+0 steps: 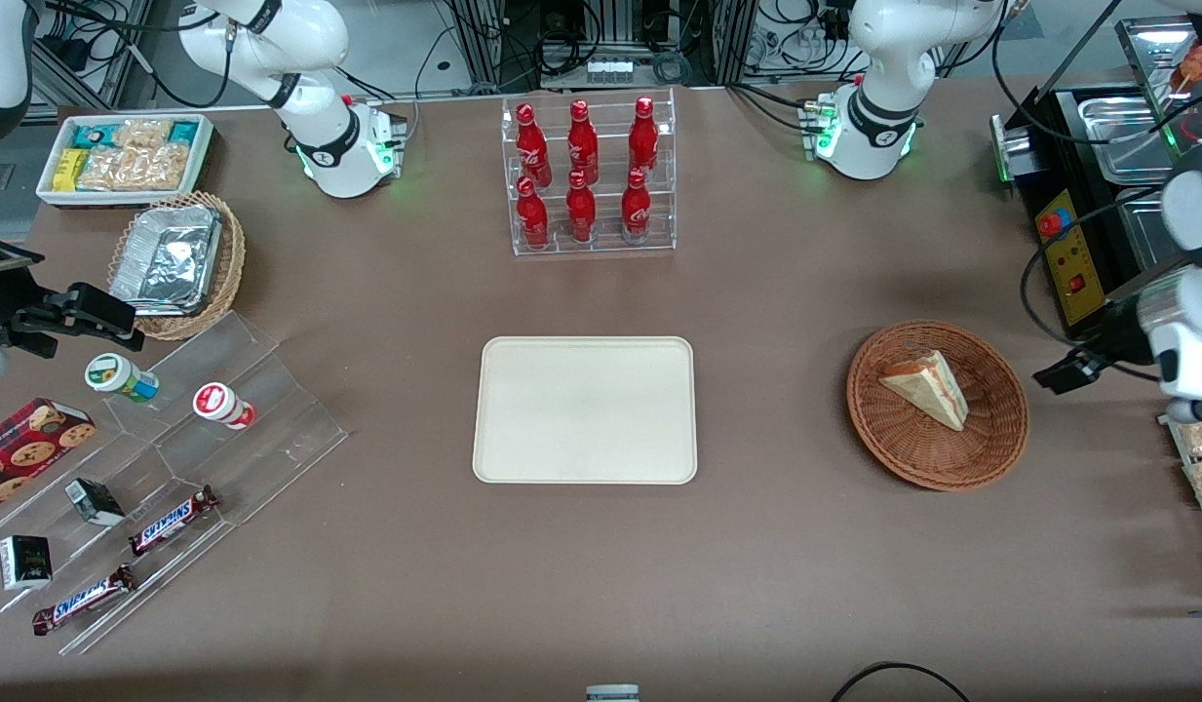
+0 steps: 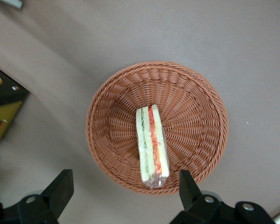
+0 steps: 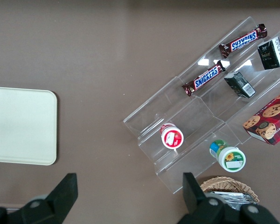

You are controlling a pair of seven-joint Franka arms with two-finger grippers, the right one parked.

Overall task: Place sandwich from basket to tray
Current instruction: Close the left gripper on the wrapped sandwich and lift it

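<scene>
Lying in the basket (image 2: 196,116), the sandwich (image 2: 151,145) shows its long cut edge to the spread claw (image 2: 123,186) above.

Tray (image 3: 21,126) beside acrylic snack rack (image 3: 200,116)

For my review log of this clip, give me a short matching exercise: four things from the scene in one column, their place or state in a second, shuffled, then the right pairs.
Things:
1. sandwich
2. tray
3. gripper
4. basket

States:
A. bare, nothing on it
B. open, above the basket, holding nothing
C. lying in the basket
D. on the table toward the working arm's end, beside the tray

Pairs: 1-C, 2-A, 3-B, 4-D
</scene>
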